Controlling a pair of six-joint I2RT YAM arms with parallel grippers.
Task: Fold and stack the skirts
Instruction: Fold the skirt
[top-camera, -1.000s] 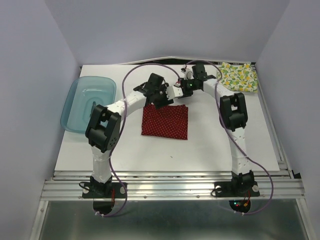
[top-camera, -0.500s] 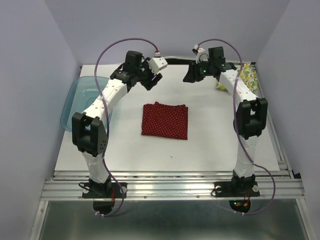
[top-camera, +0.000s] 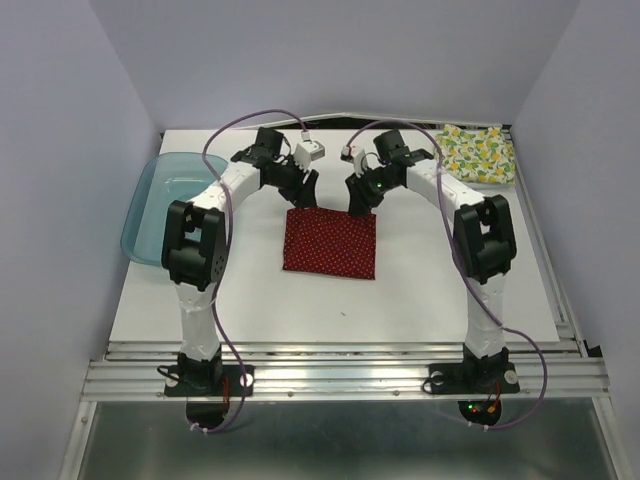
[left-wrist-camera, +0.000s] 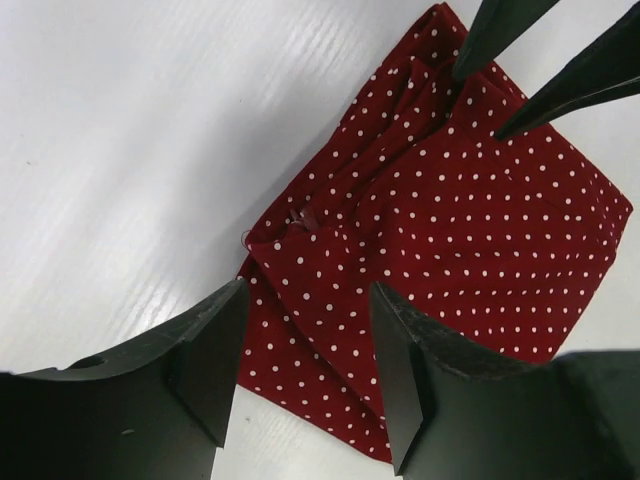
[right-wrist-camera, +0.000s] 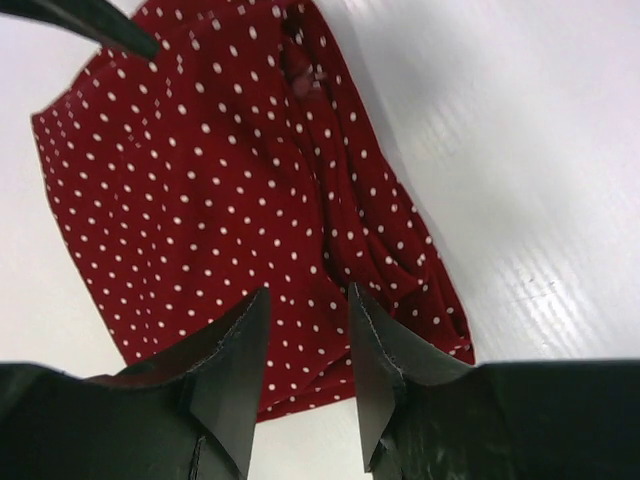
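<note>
Left tool (top-camera: 304, 190) and right tool (top-camera: 358, 203) both released, empty, over red skirt (top-camera: 330, 245) far edge; limp, light cloth, I'd pinch far corners through all layers.

Transl. blue tray (top-camera: 160, 215) on white bench (top-camera: 420, 270), well to left of left claw (top-camera: 306, 192), at bench's left edge, upright.

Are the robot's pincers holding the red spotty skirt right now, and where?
No, nothing is held. The left pincer and right pincer are both open, hanging over the far edge of the red skirt, with cloth showing between their fingers.
</note>
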